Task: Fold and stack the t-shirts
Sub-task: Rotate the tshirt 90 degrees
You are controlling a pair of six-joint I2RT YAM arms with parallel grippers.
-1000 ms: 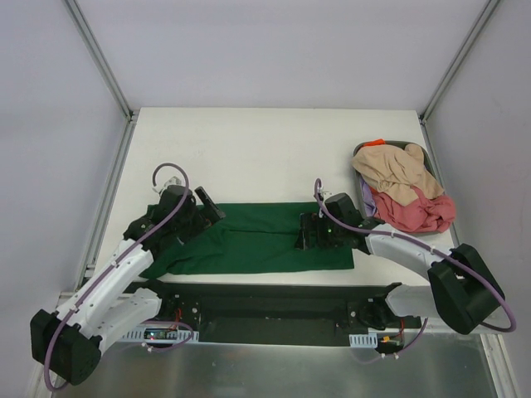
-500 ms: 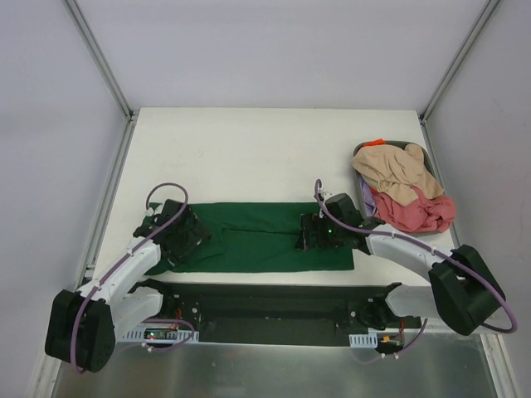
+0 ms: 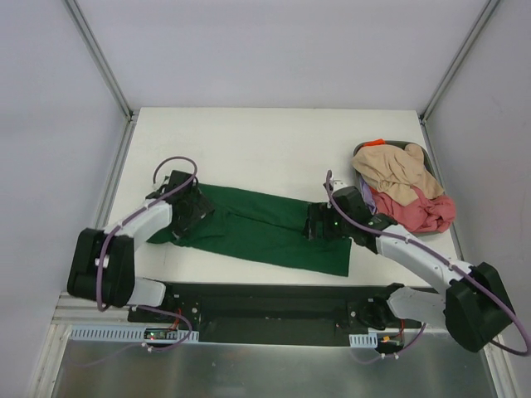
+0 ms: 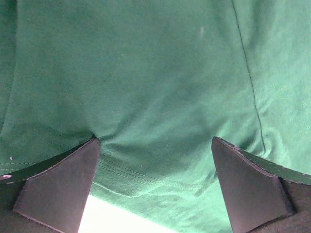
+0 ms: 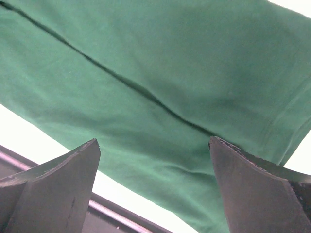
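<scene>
A dark green t-shirt [image 3: 257, 234], folded into a long strip, lies slanted across the white table, its left end farther from the near edge than its right. My left gripper [image 3: 192, 217] is open on that left end. In the left wrist view its wide-apart fingertips [image 4: 92, 145] dent the green cloth [image 4: 146, 73] just inside a stitched hem. My right gripper [image 3: 320, 225] is open over the right end, with a fold line in the green cloth [image 5: 170, 73] running between its jaws. A beige t-shirt [image 3: 397, 170] and a pink-red t-shirt [image 3: 417, 213] lie bunched in a tray.
The dark tray [image 3: 398, 143] stands at the right edge, with an orange bit [image 3: 377, 142] and a purple bit [image 3: 366, 197] of cloth showing. A black rail [image 3: 265, 300] runs along the near edge. Bare white table [image 3: 265, 149] lies beyond the green shirt.
My left arm swung away from the near edge, and the shirt's left end went with it, so the strip now lies slanted. My right gripper shifted slightly right and farther back.
</scene>
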